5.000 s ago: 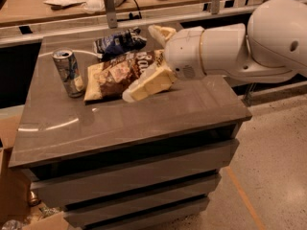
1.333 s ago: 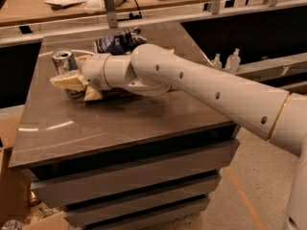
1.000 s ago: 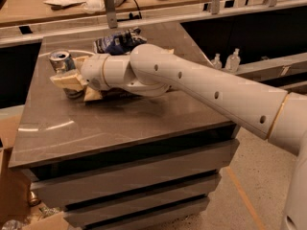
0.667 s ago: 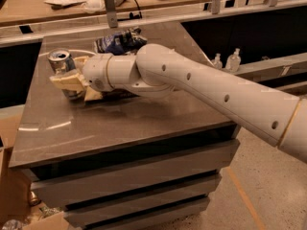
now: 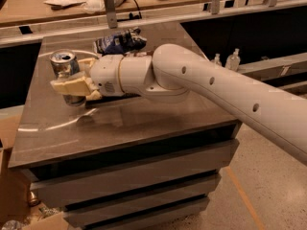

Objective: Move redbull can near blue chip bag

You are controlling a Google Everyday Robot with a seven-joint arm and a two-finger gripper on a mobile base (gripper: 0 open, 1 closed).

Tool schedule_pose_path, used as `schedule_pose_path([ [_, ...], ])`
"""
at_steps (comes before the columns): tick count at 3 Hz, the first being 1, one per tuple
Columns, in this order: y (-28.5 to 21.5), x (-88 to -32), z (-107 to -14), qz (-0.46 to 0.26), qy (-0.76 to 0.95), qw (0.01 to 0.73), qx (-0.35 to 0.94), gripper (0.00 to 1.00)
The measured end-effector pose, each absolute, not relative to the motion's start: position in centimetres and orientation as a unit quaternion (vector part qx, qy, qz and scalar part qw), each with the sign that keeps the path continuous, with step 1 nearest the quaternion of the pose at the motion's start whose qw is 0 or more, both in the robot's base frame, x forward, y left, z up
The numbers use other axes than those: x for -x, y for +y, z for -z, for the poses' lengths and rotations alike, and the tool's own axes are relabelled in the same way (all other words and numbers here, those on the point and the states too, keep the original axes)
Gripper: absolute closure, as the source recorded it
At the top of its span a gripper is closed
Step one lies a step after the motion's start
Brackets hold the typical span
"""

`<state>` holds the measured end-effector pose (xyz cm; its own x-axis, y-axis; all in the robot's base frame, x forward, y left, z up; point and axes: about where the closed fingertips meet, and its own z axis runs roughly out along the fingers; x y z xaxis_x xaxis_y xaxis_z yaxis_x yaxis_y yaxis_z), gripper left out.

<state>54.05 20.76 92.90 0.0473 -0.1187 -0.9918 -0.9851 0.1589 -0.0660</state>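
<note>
The redbull can (image 5: 63, 62), silver and blue with a shiny top, is held upright just above the left of the grey table top (image 5: 144, 114). My gripper (image 5: 68, 76) is around it: one cream finger (image 5: 72, 86) crosses the can's front and the other sits behind it, pressed against the can. The blue chip bag (image 5: 118, 41), dark blue and wrinkled, lies at the table's back edge, up and to the right of the can, just beyond my white wrist (image 5: 120, 74). The tan bag is hidden behind my arm.
The table is a cabinet with drawers (image 5: 139, 176) below. A long workbench (image 5: 48, 11) with clutter runs behind it. A cardboard box (image 5: 9, 186) stands on the floor at the left. Two small bottles (image 5: 225, 60) stand at the right behind my arm.
Five seconds ago my gripper was over the bags at the table's middle; it has moved left to the can. Over the last second it has stayed around the can.
</note>
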Motion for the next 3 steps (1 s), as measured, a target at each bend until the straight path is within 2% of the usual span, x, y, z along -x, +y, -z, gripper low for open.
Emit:
schedule_pose_path([
  [1,18.2,-51.3,-93.6,-0.407,0.579,0.513,0.486,1.00],
  [2,15.3,-49.9,-93.9,-0.367,0.608,0.524,0.470,1.00],
  [3,11.4,-51.5,-95.0,-0.289,0.634,0.565,0.442,1.00],
])
